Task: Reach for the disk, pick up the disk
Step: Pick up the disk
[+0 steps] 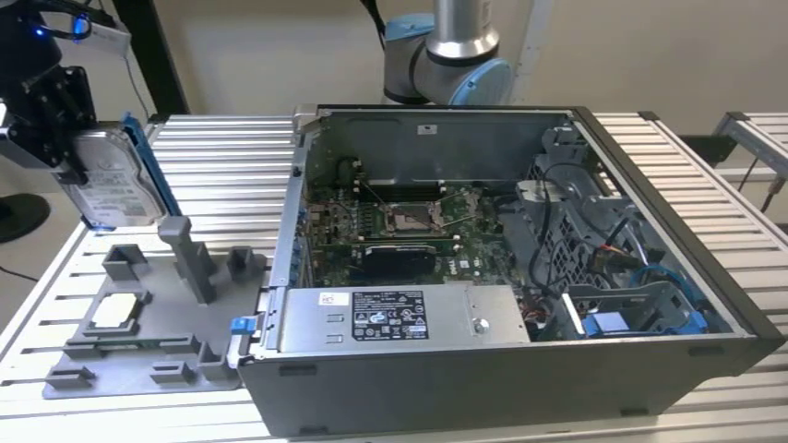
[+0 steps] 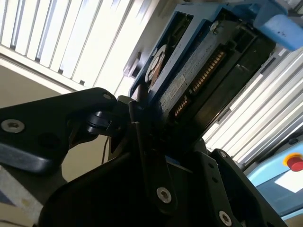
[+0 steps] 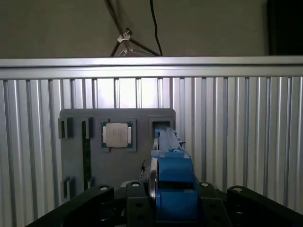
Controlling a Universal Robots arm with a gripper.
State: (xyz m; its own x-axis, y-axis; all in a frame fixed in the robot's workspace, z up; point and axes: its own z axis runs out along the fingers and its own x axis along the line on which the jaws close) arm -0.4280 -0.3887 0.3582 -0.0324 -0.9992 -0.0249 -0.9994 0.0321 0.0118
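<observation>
At the exterior view's upper left, the gripper [image 1: 77, 152] has its fingers [image 1: 65, 120] closed on the disk [image 1: 120, 185], held on edge (blue rail outward) above the tray [image 1: 124, 374]

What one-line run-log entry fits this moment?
gripper: shut on disk | disk: held on edge, over grey tray | chip: seated in tray

A plain beige wall [image 1: 246, 55] stands behind a ribbed silver metal table [image 1: 689, 185] — its slats catch bright, even light. 1 black upright post [image 1: 166, 55] rises at the exterior view's left; a 2nd slatted table [image 1: 758, 138] sits at the exterior view's right.
</observation>
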